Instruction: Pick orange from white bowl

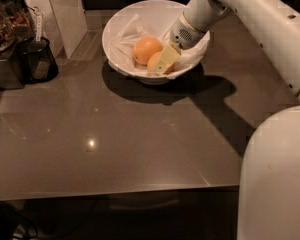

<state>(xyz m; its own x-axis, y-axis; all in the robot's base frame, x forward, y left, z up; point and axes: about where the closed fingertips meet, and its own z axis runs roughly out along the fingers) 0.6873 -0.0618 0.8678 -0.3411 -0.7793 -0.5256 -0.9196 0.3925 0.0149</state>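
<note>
1. The gripper (pixel 165 62) is inside the white bowl (pixel 157 8), in its right half. It hangs off the white arm (pixel 250 14), which comes in from the upper right.
2. We can't tell whether it is open or clamped. Only its pale-yellow end shows, laid across the front of the orange (pixel 152 64).
3. The orange is in the bowl, near the front-centre. That pale-yellow end hides about half of it, so we see only its left part and a bit at its right.
4. A second fruit (pixel 146 49), deeper in colour and a bit larger, sits just behind and to picture-left of the orange. They are touching or nearly so; we can't tell which.
5. Both fruits lie on a crumpled white paper sheet (pixel 126 34) that lines the bowl. The paper laps over the rim on the right, under the wrist.
6. The bowl stands upright on the far-middle part of a dark glossy table (pixel 140 149). Bowl and arm throw a hard shadow (pixel 205 91) across the table to the right and front.
7. At the table's left edge stands a dark cup-like container (pixel 40 61) with a pale strip upright in it, well apart from the bowl. There is dark clutter beside it that we can't identify.
8. The robot's white body (pixel 277 184) fills the lower right corner.
</note>
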